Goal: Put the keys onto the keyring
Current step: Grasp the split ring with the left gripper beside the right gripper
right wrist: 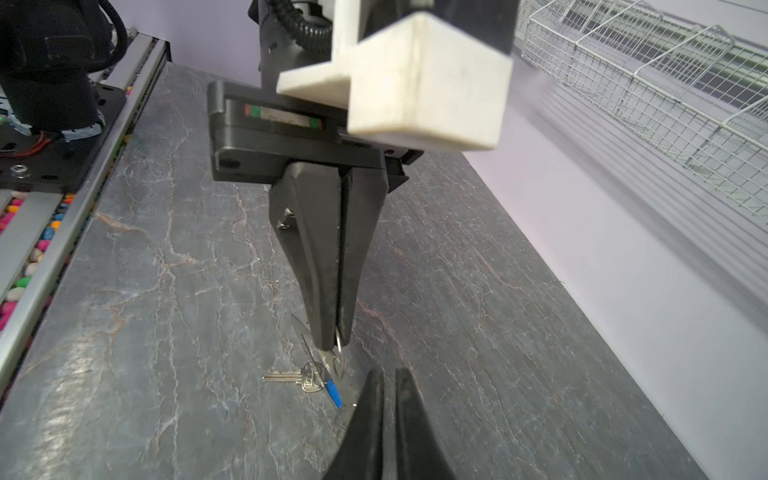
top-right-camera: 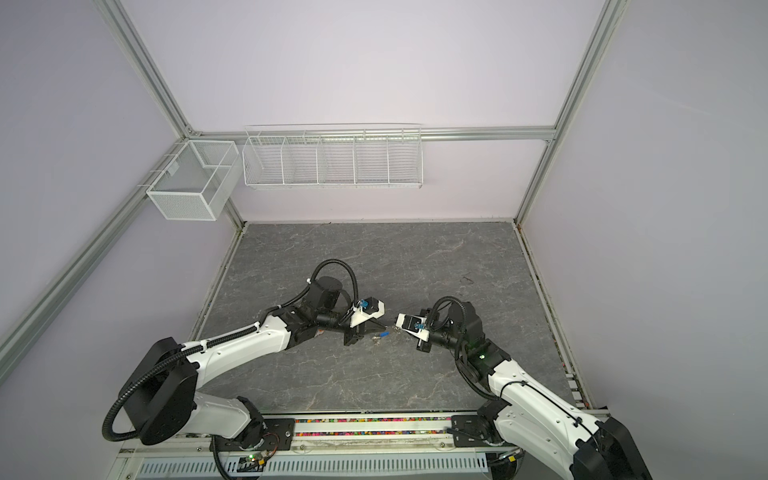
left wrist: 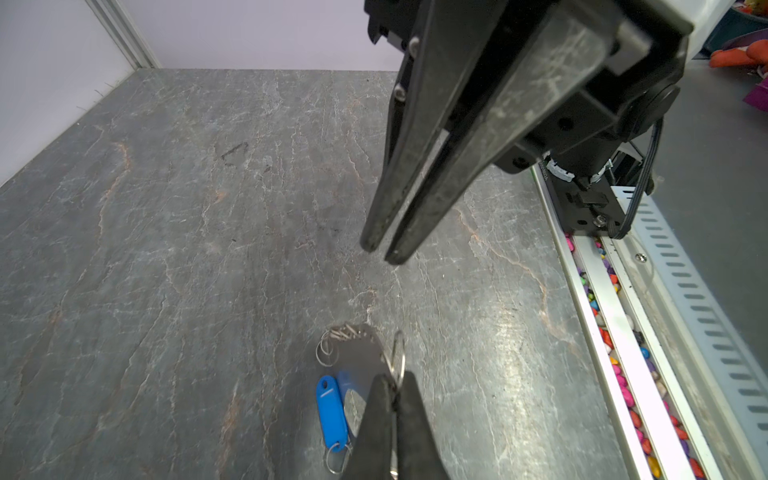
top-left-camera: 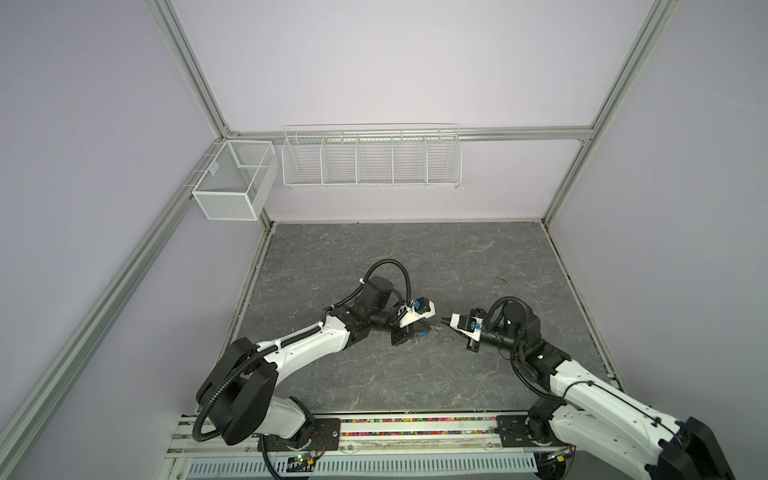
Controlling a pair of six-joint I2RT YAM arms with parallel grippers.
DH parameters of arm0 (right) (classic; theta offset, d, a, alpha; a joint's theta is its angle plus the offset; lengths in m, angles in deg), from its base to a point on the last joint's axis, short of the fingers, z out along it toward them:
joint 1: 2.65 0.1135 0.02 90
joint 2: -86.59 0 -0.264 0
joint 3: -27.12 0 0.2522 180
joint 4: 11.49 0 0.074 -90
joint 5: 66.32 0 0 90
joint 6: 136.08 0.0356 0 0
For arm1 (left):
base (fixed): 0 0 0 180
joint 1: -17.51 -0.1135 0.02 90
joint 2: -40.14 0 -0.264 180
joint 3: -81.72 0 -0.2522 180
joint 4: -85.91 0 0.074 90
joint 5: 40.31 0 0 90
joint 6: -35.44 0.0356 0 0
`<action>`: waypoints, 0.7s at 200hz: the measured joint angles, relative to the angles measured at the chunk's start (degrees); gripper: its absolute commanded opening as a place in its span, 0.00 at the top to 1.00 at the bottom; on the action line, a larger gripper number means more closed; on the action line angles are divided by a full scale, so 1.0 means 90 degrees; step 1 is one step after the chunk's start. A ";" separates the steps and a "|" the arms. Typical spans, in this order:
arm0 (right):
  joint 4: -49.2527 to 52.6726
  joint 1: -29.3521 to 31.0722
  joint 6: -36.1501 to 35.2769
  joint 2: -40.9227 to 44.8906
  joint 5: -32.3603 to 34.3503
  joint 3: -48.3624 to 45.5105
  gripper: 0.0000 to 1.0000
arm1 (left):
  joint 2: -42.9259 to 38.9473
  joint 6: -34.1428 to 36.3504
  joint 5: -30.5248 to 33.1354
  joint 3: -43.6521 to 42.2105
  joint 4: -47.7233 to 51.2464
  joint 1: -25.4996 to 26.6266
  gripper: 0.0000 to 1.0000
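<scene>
At the middle of the table (top-left-camera: 415, 257) the keyring is held by the left gripper, and the arms are brought in from opposite sides. In both top views the left gripper (left wrist: 395, 376) is seen at 9 o'clock of it and the right gripper (left wrist: 383, 253) at 3 o'clock.

The left claw is pressed fully together on a silver ring (left wrist: 398, 353) at the edge of the dark-grey holder. The ring is stood on edge between the pads. This is judged to be done so that its loop is presented upright and steady for threading. Whether the holder is lifted clear of the table by this grip cannot be told. A cluster of small rings (left wrist: 332, 338) is seen at the holder's far end.

The key (right wrist: 291, 377) with the blue tag (left wrist: 330, 409) is hung in the air just beside the holder, near the left fingertips and gripped by neither claw. Whether it is already linked to the pinched ring cannot be told. The orange-red tagged key cannot be made out with certainty.

The right claw is held narrow, its fingers only slightly parted with nothing between them. It is poised above the table near the pinched ring and pointed toward it. A narrow gap is judged to suit such thin metal. The step in hand is taken to be the working of a key onto the ring. The thin ring is expected to twist or slip if it is pushed sideways.
</scene>
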 measured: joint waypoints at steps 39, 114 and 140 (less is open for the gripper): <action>0.0301 0.0000 -0.0090 -0.0187 -0.0151 0.0282 0.73 | -0.0100 -0.0085 0.0809 0.0260 0.0393 0.0294 1.00; 0.0435 -0.0053 0.0061 -0.0267 -0.0100 0.0272 0.62 | -0.0221 -0.0639 0.2266 0.1185 0.1411 0.0731 1.00; 0.0146 -0.0197 0.0406 -0.0284 -0.0119 0.0109 0.63 | -0.0192 -0.1035 0.2560 0.1438 0.1787 0.0809 1.00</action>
